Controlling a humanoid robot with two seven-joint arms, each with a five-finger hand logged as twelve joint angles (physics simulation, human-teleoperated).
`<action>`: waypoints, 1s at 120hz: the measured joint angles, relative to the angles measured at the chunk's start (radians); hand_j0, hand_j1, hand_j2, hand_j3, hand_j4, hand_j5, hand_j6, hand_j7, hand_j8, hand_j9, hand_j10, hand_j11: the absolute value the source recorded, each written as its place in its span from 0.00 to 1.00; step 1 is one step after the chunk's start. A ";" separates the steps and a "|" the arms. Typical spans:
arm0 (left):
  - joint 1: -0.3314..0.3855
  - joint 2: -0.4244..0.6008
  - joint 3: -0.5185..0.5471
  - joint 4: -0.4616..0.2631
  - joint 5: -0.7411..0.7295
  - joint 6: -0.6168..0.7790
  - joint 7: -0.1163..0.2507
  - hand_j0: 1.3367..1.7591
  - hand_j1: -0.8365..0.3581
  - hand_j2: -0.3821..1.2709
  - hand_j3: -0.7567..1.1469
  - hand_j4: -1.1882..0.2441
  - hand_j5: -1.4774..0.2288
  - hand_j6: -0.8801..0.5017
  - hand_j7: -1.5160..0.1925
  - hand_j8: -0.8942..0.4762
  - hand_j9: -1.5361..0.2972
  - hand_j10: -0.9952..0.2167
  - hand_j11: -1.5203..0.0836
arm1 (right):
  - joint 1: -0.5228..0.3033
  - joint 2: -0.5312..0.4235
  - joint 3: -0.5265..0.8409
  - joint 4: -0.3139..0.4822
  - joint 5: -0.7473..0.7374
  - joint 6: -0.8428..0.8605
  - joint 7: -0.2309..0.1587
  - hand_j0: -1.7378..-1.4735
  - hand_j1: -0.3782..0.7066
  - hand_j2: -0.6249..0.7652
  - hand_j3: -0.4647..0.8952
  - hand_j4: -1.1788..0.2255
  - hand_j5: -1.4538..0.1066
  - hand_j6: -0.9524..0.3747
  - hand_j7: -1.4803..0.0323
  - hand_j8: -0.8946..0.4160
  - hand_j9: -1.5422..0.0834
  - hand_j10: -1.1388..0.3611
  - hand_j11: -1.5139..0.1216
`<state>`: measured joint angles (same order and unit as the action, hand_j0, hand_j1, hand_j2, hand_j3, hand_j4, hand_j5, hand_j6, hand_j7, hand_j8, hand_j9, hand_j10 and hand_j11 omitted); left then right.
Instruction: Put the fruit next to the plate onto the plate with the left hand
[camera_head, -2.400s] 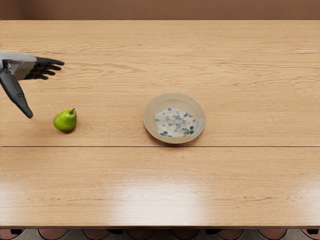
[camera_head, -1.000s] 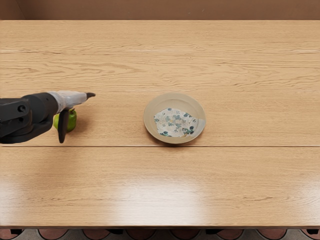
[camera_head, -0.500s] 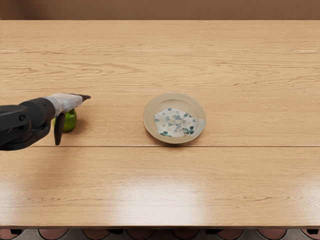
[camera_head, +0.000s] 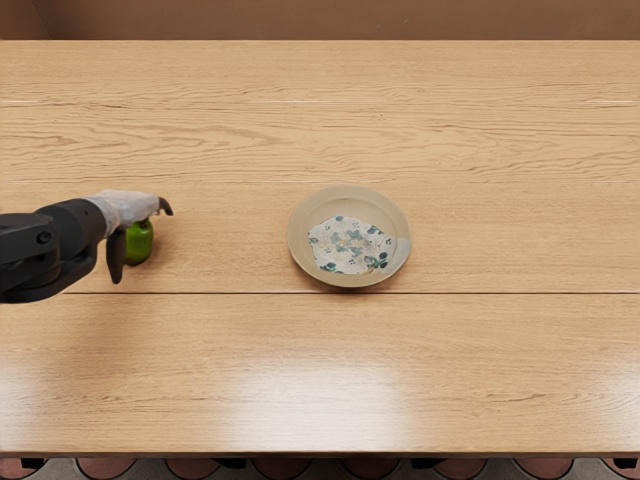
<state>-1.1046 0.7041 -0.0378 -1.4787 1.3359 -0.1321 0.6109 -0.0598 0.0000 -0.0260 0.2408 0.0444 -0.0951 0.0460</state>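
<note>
Left hand (camera_head: 125, 212) comes in from 9 o'clock and sits over the green pear (camera_head: 138, 243), covering its top. Cannot tell if the fingers grip it or just rest on it. Pear on the table (camera_head: 320, 370), well apart from the plate (camera_head: 305, 215), at the plate's 9 o'clock. Plate near table centre.

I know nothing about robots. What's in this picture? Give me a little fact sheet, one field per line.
Surface: wooden table
Fruit: green pear, on the table, left of the plate and apart from it
Plate: round plate with a floral centre, pear not yet on it
Left hand: left hand over the pear, hiding part of it; grip unclear
Right hand: not in view
</note>
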 joint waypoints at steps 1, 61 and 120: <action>0.001 0.000 0.000 0.000 0.000 0.000 0.000 0.76 0.78 0.26 0.40 0.68 0.70 0.48 0.72 0.49 0.69 0.64 0.77 | 0.000 0.000 0.000 0.000 0.000 0.000 0.000 0.30 0.05 0.45 0.34 0.82 0.91 0.70 0.96 0.66 0.93 0.74 0.91; 0.006 0.001 0.002 0.012 0.008 -0.009 0.000 0.76 0.52 0.33 0.40 0.46 0.48 0.32 0.50 0.36 0.47 0.39 0.53 | 0.000 0.000 0.000 0.000 0.000 0.000 0.000 0.30 0.05 0.45 0.34 0.82 0.91 0.70 0.96 0.66 0.93 0.74 0.91; -0.020 -0.012 0.001 0.030 -0.004 -0.019 0.000 0.74 0.54 0.36 0.40 0.35 0.28 0.36 0.33 0.42 0.32 0.40 0.35 | 0.002 0.000 0.000 0.000 0.000 0.000 0.000 0.30 0.05 0.45 0.34 0.82 0.91 0.70 0.96 0.66 0.93 0.74 0.91</action>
<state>-1.1249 0.6919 -0.0367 -1.4485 1.3321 -0.1513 0.6112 -0.0578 0.0000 -0.0257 0.2408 0.0444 -0.0951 0.0460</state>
